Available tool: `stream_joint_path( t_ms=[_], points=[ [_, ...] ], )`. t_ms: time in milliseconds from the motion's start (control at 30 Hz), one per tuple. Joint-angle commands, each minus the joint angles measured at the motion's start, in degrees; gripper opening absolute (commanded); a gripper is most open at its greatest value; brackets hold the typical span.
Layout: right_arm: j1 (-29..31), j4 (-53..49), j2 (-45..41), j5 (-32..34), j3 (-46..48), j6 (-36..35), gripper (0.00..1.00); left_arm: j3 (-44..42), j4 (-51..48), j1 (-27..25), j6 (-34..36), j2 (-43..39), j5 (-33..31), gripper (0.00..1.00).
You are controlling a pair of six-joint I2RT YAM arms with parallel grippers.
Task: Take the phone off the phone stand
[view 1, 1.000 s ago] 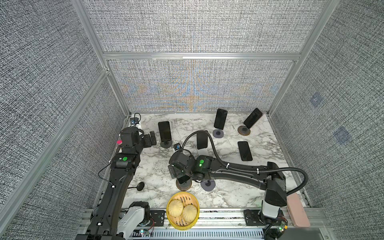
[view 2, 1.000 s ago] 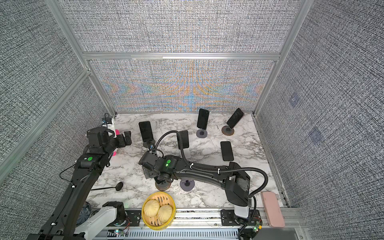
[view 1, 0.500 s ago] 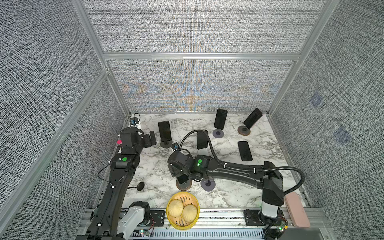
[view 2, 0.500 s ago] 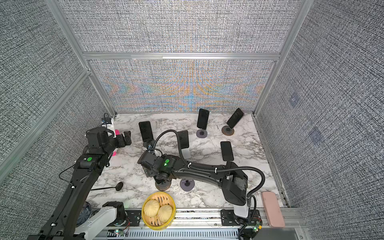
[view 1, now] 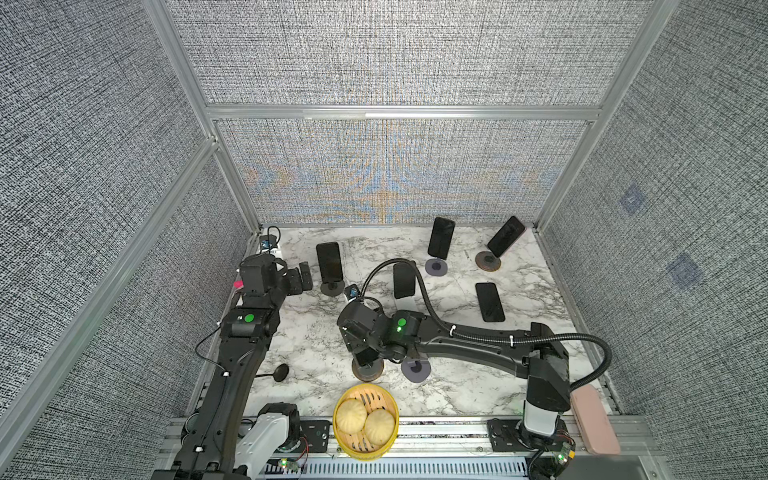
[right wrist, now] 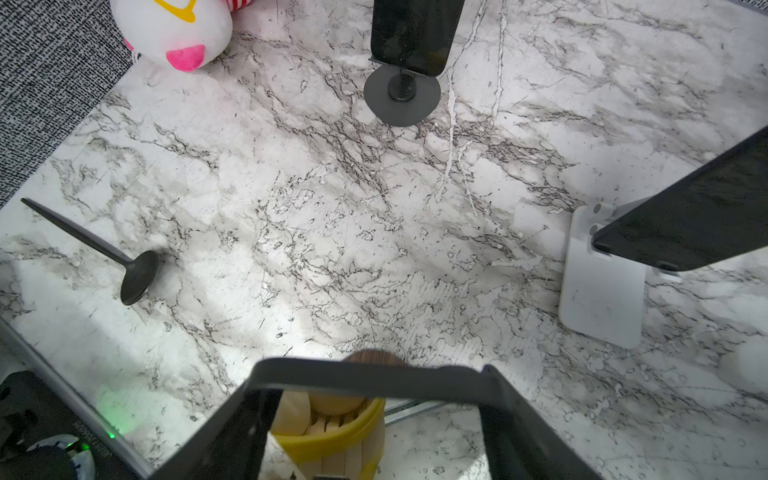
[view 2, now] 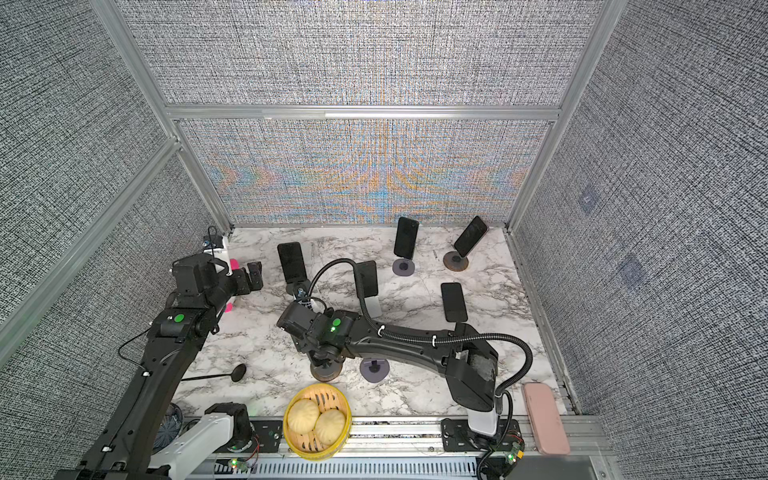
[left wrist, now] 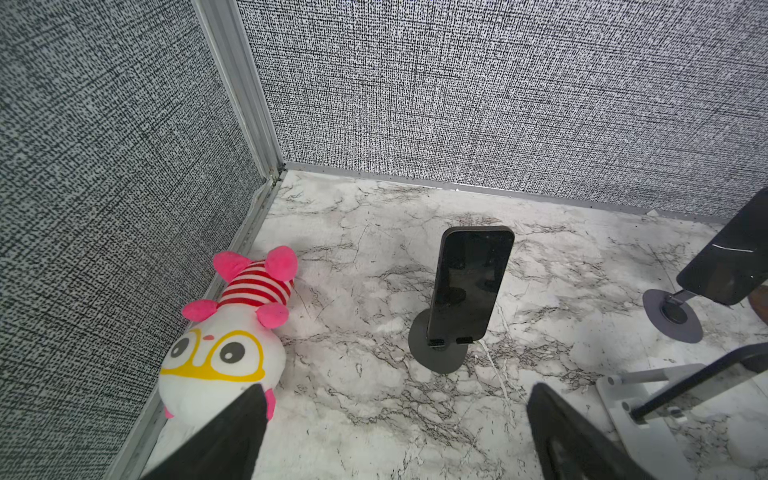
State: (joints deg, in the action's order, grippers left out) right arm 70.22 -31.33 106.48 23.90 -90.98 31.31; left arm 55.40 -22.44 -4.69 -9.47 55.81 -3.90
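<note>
The phone (right wrist: pixel 332 376) stands on a phone stand with a round wooden base (view 1: pixel 368 371) near the table's front middle. In both top views my right wrist covers most of it. My right gripper (right wrist: pixel 374 376) straddles the phone's upper edge from above, with a finger against each side edge, still closing on it. In a top view the right gripper (view 1: pixel 365 352) sits directly over the wooden base (view 2: pixel 327 371). My left gripper (view 1: pixel 304 277) hovers open at the back left with nothing between its fingers (left wrist: pixel 249 415), facing another black phone on a black stand (left wrist: pixel 469 286).
A yellow steamer basket (view 1: pixel 351 444) with two buns stands just in front of the stand. An empty grey stand base (view 1: pixel 415 370) lies to its right and a black spoon (view 1: pixel 280 372) to its left. Several other phones stand on stands behind; one phone (view 1: pixel 489 302) lies flat. A plush toy (left wrist: pixel 232 332) lies by the left wall.
My right gripper's fingers have drawn in around the phone and the wrist has shifted slightly sideways over the stand. The left arm has not moved.
</note>
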Motion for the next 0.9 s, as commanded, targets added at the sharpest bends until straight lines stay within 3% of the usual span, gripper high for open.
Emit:
stream_joint_path(
  t_ms=[0, 500, 667, 867],
  points=[
    [0.1, -0.5, -0.4, 2.1, -0.2, -0.4, 0.72, 0.6, 0.4, 0.1, -0.3, 0.1, 0.5, 0.99],
    [-0.8, -2.5, -3.1, 1.6, -0.7, -0.4, 0.61, 0.6, 0.7, 0.5, -0.6, -1.4, 2.0, 0.99],
    [-1.7, -1.9, -4.0, -0.3, -1.2, -0.4, 0.53, 0.5, 0.7, 0.6, -0.6, -1.5, 1.9, 0.99],
    [-2.0, -4.7, -4.8, -0.2, -4.1, -2.0, 0.34, 0.5, 0.6, 0.7, -0.7, -1.4, 1.9, 0.99]
  ],
)
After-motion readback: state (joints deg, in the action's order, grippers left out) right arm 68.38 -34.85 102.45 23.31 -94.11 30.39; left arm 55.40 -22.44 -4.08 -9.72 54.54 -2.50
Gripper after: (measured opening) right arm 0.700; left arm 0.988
